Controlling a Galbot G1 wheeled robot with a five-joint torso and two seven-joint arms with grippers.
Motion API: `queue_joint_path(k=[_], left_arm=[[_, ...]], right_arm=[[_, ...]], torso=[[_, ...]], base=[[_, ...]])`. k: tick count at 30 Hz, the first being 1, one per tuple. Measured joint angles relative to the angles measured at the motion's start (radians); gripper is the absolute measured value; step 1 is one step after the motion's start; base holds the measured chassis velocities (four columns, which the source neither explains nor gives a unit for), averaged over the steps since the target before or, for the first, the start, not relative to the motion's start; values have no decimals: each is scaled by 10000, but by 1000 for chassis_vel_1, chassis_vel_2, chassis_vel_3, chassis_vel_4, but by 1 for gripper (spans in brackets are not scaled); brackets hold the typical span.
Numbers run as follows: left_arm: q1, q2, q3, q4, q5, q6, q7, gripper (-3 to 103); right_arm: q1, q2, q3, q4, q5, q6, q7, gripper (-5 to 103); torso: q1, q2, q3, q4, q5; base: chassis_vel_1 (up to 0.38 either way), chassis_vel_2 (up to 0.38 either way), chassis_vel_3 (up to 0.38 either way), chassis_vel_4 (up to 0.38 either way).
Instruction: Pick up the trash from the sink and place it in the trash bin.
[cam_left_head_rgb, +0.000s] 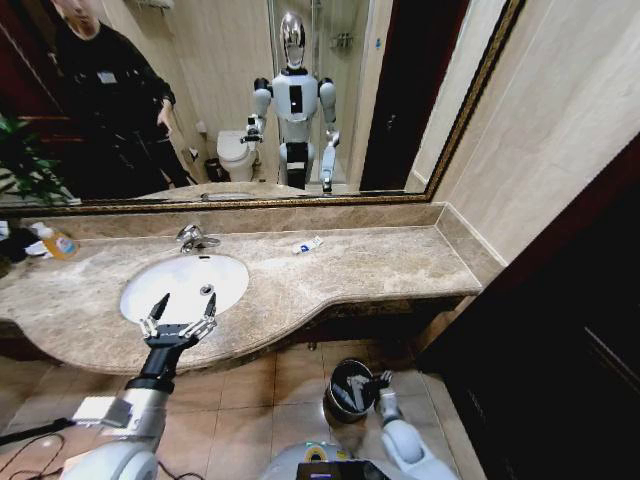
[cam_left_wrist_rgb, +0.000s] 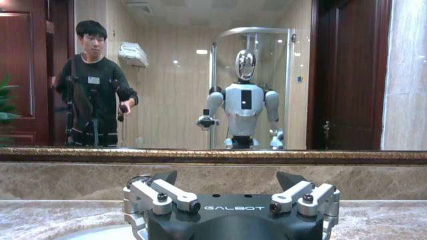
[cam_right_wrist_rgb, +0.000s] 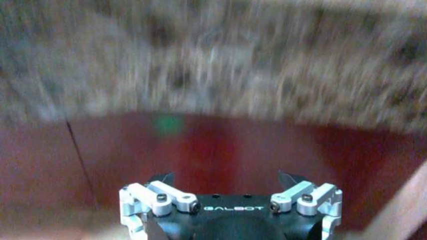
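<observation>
because the sink (cam_left_head_rgb: 185, 285) looks empty, with one small tube (cam_left_head_rgb: 308, 245) lying on the counter (cam_left_head_rgb: 380, 270) beside it, the left gripper (cam_left_head_rgb: 178, 322) hovers spread open at the basin's front edge; the right gripper (cam_left_head_rgb: 383, 383), empty and open, hangs low by the trash bin (cam_left_head_rgb: 350, 390).

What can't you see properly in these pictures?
- Inside the trash bin: in the head view it is dark and small, so what lies in it can't be made out.
- The tube on the counter: too small in the head view to read.
- The right gripper: small beside the bin in the head view; its wrist view is blurred.
- The sink: the left gripper, fingers spread, covers its near rim.
</observation>
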Motion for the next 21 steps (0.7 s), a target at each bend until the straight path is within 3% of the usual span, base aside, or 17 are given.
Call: queue_joint_path(k=[8,11,12,14,21], left_arm=[[0,0,0,0,0,0,1,100],[-1,0,0,0,0,0,0,100],[0,0,0,0,0,0,1,100],[0,-1,0,0,0,0,1,100],[-1,-1,0,0,0,0,0,100]], right_arm=[[-375,-451,412,2643,372,-359,-129,100],[-168,-676,399,3712,669,-940,-96,100],[446,-964,121,4292,972,-1456,-103,100],[1202,-1181,-175,4313,1381,-1817,-337,100],[3265,-1426,-598,3029,2435,-2029,-874,100]], torso=[[0,0,0,0,0],[0,0,0,0,0],[0,0,0,0,0],[0,0,0,-1,0],[1,-1,1,1,0]], base=[[0,0,0,0],[0,0,0,0],[0,0,0,0],[0,0,0,0],[0,0,0,0]])
